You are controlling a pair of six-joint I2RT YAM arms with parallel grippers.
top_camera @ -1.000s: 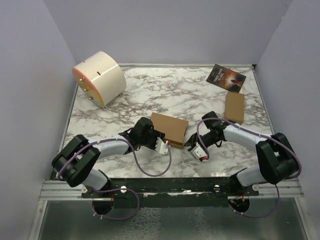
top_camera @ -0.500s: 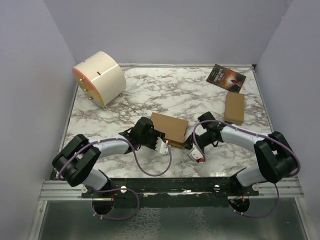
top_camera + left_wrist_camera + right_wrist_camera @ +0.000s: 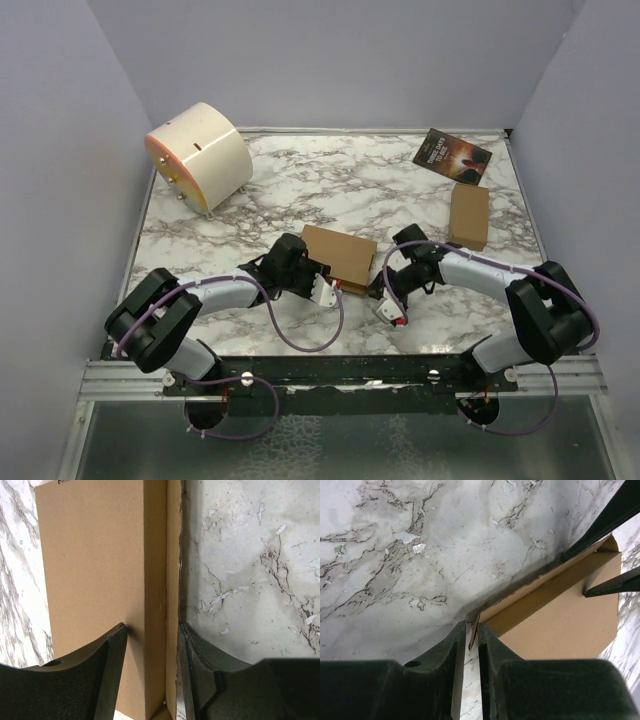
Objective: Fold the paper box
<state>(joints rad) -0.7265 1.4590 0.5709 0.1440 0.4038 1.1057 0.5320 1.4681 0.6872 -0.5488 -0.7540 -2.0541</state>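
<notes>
The paper box (image 3: pixel 340 255) lies as a brown cardboard slab in the middle of the marble table. My left gripper (image 3: pixel 334 284) is at its near left edge. In the left wrist view its jaws (image 3: pixel 153 626) straddle the box's raised side wall (image 3: pixel 156 580), the right finger (image 3: pixel 200 670) pressed against the thin outer flap, and it is shut on that wall. My right gripper (image 3: pixel 374 291) is at the box's near right corner. Its jaws (image 3: pixel 471 626) are almost together, with a thin flap corner (image 3: pixel 474 632) pinched between them.
A cream drum (image 3: pixel 198 155) lies on its side at the back left. A smaller, narrower brown box (image 3: pixel 469 216) and a dark printed booklet (image 3: pixel 452 156) sit at the back right. Lavender walls close in the table on three sides.
My right gripper has slid left to the box's corner and its jaws have narrowed onto the flap. The left arm and the box have stayed where they were.
</notes>
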